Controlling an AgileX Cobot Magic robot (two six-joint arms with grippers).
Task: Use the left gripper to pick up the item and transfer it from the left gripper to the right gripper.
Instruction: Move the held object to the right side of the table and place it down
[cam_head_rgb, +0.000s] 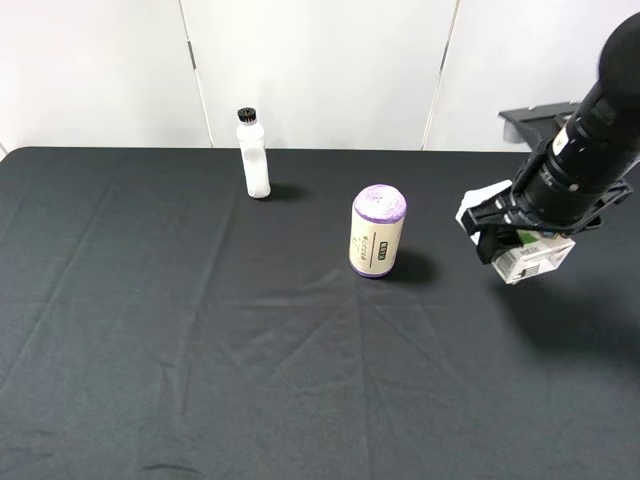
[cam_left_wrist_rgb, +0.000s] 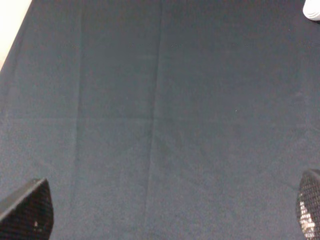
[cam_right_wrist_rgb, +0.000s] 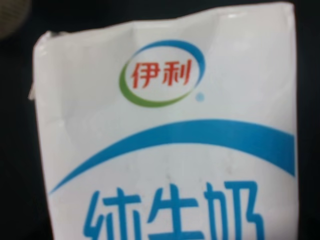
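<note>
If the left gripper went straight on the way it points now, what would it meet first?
Probably just the black tablecloth: the left gripper looks down on bare cloth, jaws apart and empty. The white bottle sits off at the edge.

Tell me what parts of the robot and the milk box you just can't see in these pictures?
- Carton, high view: mostly hidden under the right gripper; only a barcode corner shows.
- Carton, right wrist view: fills the picture, lower print cut off, gripper fingers out of view.
- Left gripper, left wrist view: only two fingertip corners show; absent from the high view.
- White bottle, left wrist view: cut off by the edge.
- Purple-topped roll: label too small to read.
</note>
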